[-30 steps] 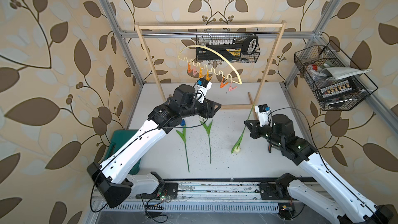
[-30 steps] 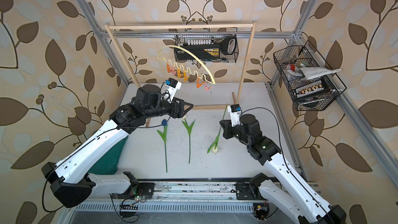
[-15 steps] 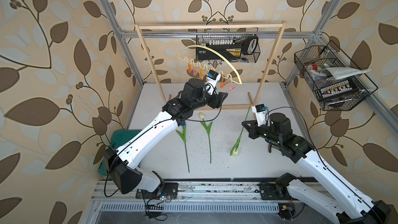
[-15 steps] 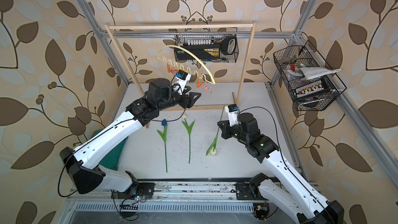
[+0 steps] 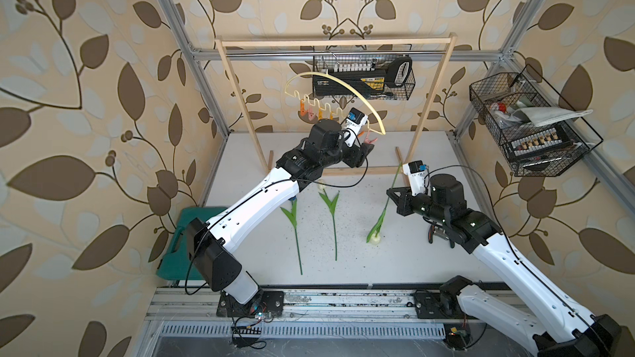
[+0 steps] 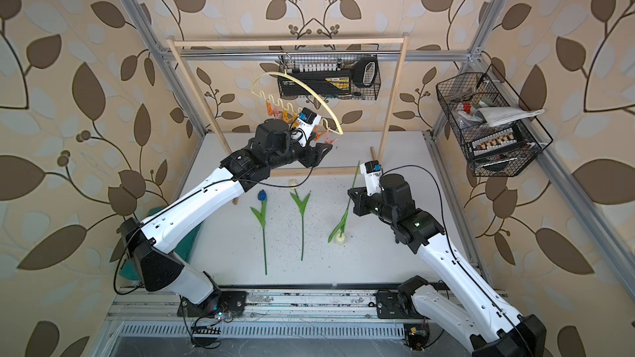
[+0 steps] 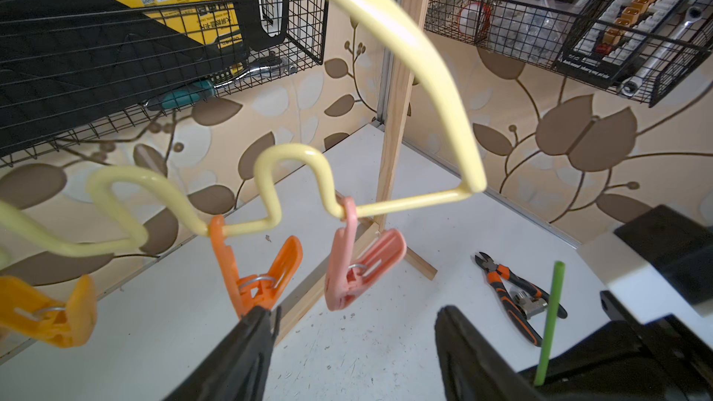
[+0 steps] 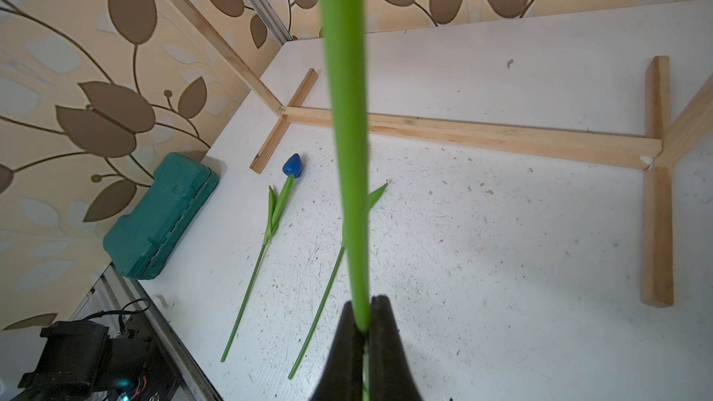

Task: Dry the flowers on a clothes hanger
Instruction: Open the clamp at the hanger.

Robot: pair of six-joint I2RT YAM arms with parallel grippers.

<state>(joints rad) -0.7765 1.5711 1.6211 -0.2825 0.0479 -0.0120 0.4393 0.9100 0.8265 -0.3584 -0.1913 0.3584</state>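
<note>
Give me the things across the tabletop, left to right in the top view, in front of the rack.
Teal case → blue tulip → cream tulip lying flat → cream tulip held head-down by its stem in the shut right gripper.

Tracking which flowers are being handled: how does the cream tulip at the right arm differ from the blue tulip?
Grip: the cream tulip is pinched by its stem in the shut right pincer; the blue tulip is unheld.
Pose: the cream tulip stands steeply, head down; the blue tulip lies flat on the table.
Shared: green stems and leaves, neither clipped to the clothes hanger.
</note>
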